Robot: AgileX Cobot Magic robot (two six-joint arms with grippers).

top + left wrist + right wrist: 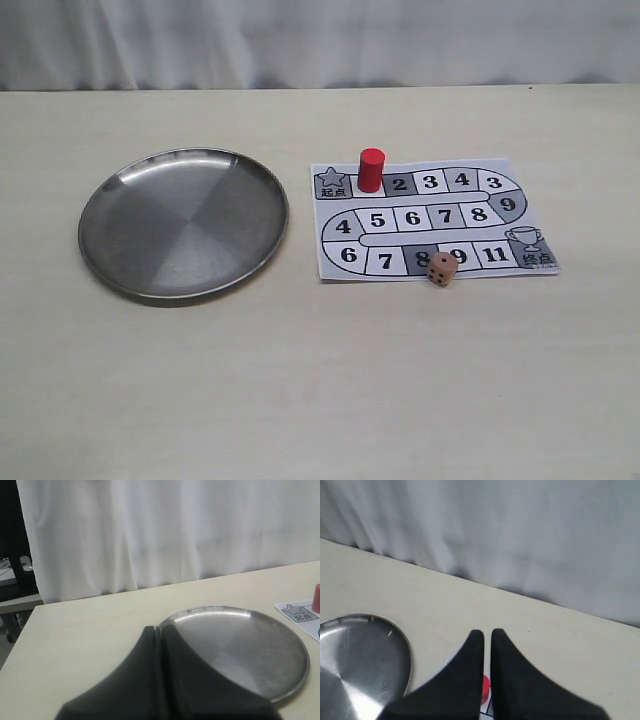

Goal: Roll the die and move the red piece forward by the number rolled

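Observation:
The red piece (371, 170) stands upright on the paper game board (497, 228), on the square between the star square and square 2. The tan die (440, 268) rests on the board's front edge, between squares 8 and 9. Neither gripper appears in the exterior view. My left gripper (161, 629) is shut and empty, held up in front of the steel plate (240, 645). My right gripper (486, 632) is shut with only a thin slit, holding nothing; the red piece (485, 687) shows through that slit, far below. The die is hidden in both wrist views.
A round steel plate (185, 225) lies left of the board with nothing in it. Bare beige table surrounds both. A white curtain hangs behind the table's far edge. The table's left edge and a dark stand (15, 570) show in the left wrist view.

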